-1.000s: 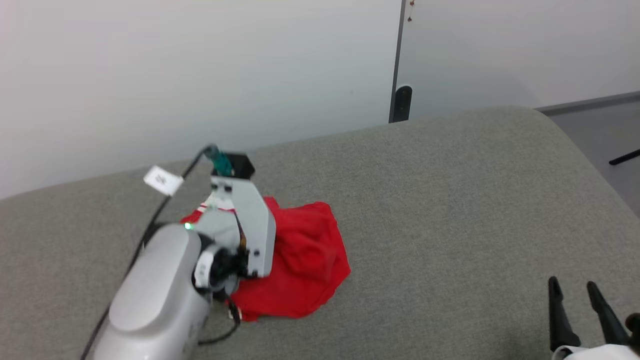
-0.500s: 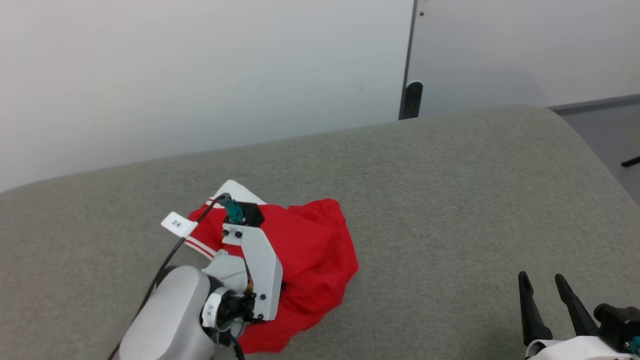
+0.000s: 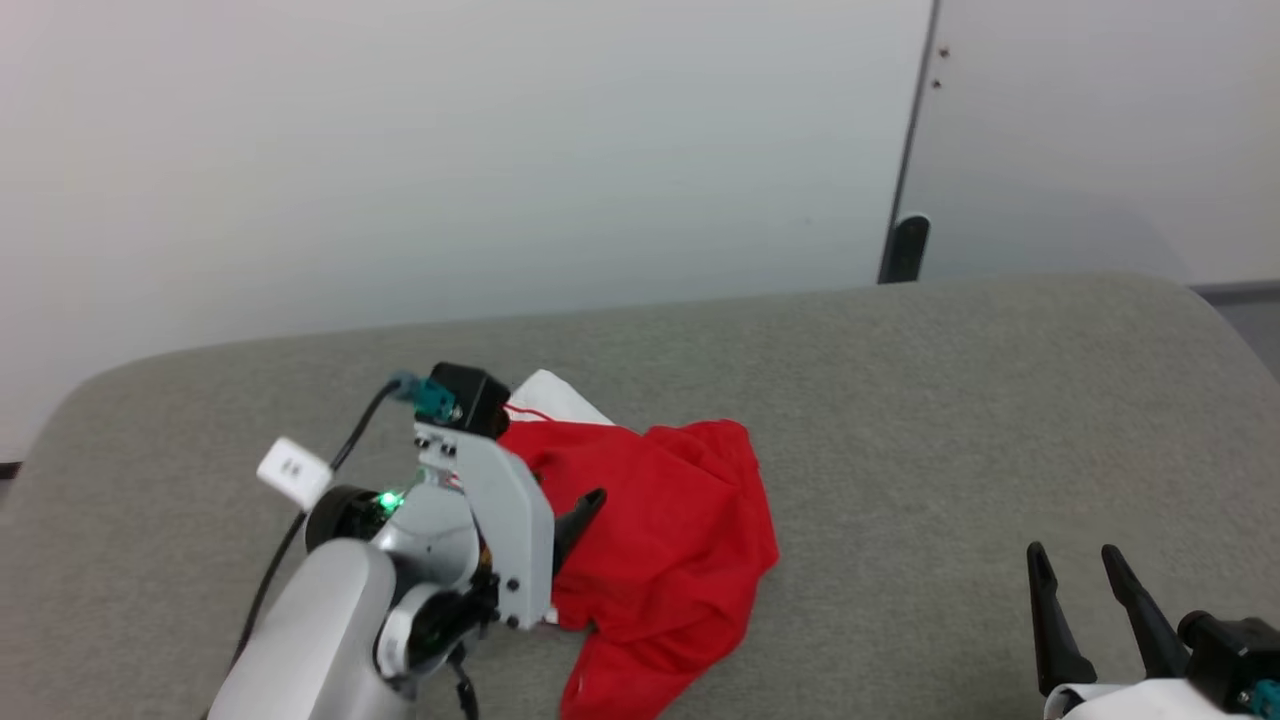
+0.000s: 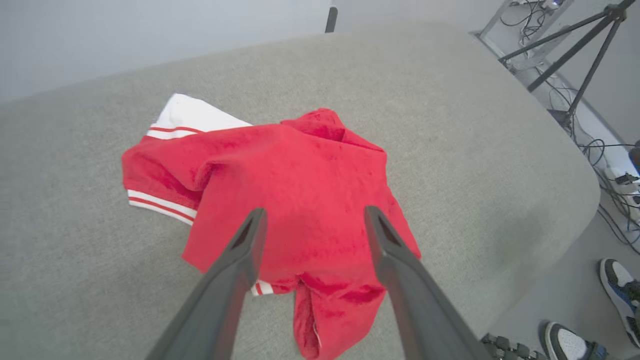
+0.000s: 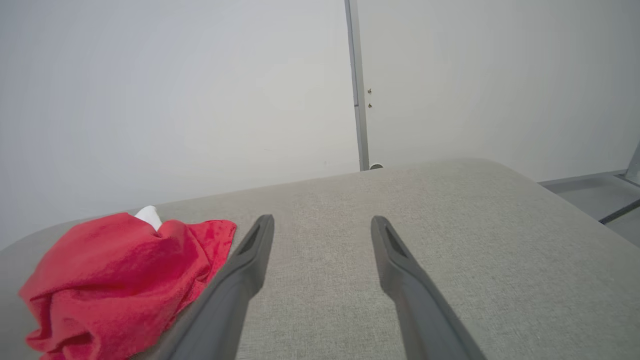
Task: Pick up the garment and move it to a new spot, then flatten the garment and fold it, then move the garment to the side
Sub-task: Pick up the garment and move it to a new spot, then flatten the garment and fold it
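Observation:
The garment [image 3: 670,540] lies crumpled in a red heap on the grey cushioned surface [image 3: 950,400], a white sleeve with red-white trim poking out at its far left. The left wrist view shows the garment [image 4: 300,190] spread below my left gripper [image 4: 312,217], whose fingers stand wide apart above it with nothing between them. In the head view the left gripper sits over the heap's left side, one dark fingertip [image 3: 585,510] showing. My right gripper [image 3: 1075,565] is open at the lower right, well clear of the garment [image 5: 120,275].
A white wall rises behind the surface, with a dark post [image 3: 905,245] at a panel seam. Off the surface's right edge are a tripod [image 4: 575,55], floor cables and a person's shoes [image 4: 575,345].
My left gripper has opened and let go of the garment, which now lies slumped on the surface. The head camera has shifted, so the whole scene sits further right. The right gripper stays open.

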